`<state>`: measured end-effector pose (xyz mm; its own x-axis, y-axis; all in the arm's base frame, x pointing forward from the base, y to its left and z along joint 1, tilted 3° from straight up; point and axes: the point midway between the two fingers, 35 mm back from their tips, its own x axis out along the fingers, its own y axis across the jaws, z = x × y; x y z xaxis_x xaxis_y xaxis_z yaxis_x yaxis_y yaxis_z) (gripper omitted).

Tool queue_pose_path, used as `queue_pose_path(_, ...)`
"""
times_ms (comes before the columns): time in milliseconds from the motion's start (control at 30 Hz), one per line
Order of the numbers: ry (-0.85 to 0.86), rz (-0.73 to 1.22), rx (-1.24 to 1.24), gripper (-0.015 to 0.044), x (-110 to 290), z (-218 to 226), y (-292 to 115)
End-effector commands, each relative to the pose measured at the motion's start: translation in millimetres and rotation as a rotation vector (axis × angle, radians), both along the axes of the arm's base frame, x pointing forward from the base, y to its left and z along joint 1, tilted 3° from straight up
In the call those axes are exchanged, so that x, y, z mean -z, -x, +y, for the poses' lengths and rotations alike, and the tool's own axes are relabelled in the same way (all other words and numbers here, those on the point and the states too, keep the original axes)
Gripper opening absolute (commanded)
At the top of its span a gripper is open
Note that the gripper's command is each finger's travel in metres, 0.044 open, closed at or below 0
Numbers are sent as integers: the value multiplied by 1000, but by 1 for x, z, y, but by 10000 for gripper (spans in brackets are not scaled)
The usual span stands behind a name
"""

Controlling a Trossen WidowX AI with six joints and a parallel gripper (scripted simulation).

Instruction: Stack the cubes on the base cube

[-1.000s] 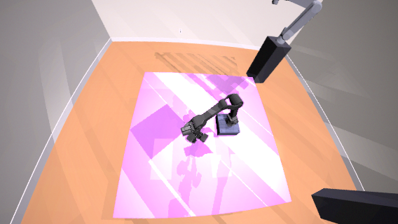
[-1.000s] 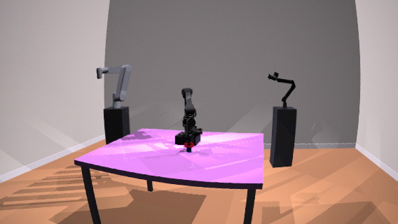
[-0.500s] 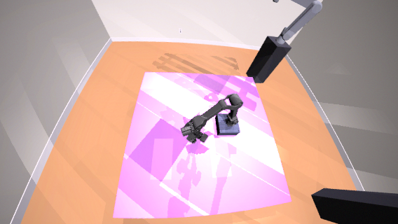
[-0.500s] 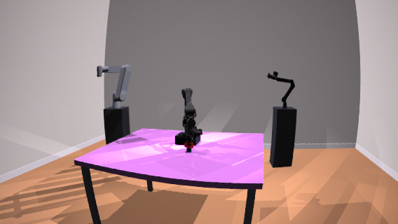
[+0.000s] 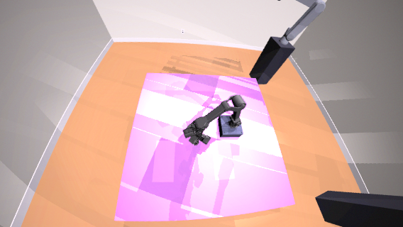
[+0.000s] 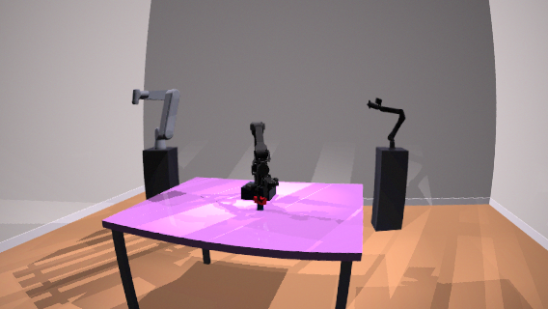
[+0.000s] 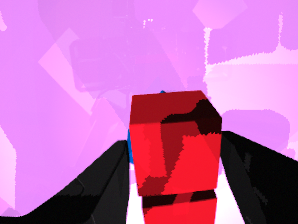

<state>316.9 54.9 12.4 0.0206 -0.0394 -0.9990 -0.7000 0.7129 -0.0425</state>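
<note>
The single arm (image 5: 217,114) was seen rising from its base (image 5: 240,133), folded at the elbow (image 5: 237,101) and stretched forward and downward over the table. The wrist was pitched down, so that the gripper (image 5: 197,136) was pointed at the surface. In the wrist view the two dark fingers were seen spread to either side of a red cube (image 7: 176,149), parted a little wider than it, so that nothing was clamped between them.
</note>
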Motion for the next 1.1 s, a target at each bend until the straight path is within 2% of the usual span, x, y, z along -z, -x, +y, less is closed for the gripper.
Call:
queue_pose_path(0,0,0,-2,205,1,0,0)
queue_pose_path(1067,0,0,0,205,-45,2,1)
